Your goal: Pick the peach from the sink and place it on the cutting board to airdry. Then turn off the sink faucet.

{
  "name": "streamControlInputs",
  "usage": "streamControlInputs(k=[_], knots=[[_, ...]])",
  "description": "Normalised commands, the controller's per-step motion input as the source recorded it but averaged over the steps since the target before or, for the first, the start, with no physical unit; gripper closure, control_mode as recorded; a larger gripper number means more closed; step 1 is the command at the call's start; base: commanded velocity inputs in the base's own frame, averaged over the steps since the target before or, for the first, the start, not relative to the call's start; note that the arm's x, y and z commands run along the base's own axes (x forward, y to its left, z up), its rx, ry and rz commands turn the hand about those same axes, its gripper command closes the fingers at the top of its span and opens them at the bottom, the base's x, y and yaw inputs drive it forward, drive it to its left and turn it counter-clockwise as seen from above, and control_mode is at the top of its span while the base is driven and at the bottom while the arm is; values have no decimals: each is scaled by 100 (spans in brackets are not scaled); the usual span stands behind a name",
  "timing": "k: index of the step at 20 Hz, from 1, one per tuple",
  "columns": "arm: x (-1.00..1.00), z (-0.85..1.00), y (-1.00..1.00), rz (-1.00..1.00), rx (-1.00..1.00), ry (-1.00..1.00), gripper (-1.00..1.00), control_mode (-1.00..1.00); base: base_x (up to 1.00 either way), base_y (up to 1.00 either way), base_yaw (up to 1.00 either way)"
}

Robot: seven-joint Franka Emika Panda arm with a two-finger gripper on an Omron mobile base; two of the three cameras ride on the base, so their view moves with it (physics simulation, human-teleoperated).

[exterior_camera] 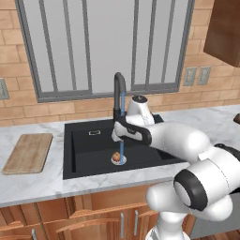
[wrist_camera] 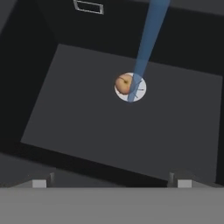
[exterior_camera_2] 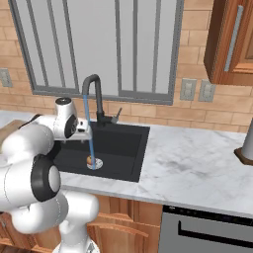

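Note:
The peach (wrist_camera: 124, 83) rests on the round silver drain (wrist_camera: 136, 89) in the black sink (wrist_camera: 78, 109), touched by the blue water stream (wrist_camera: 148, 39). The same peach (exterior_camera: 116, 156) lies just left of the stream at the basin's middle. My gripper (wrist_camera: 111, 183) hangs well above the basin, open, with nothing between its fingertips (wrist_camera: 39, 183); the peach sits ahead of it, clear of the fingers. The hand (exterior_camera: 125, 130) hovers over the sink in front of the faucet (exterior_camera: 119, 89). The faucet lever (exterior_camera_2: 116, 116) sticks out to the right. The cutting board (exterior_camera: 29, 152) lies on the counter left of the sink.
Marble counter (exterior_camera_2: 197, 163) stretches right of the sink. A brick wall with a window (exterior_camera: 103, 42) backs the faucet. A dark object (exterior_camera_2: 245, 143) stands at the counter's far right, under a wooden wall cabinet (exterior_camera_2: 232, 39). The overflow plate (wrist_camera: 89, 6) marks the basin's far wall.

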Motion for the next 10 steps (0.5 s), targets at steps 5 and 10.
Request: streamControlInputs(k=[5,10], knots=[[17,-21,0,0,0,1,-100,-100,0,0,0],[13,-23,0,0,0,1,-100,-100,0,0,0]])
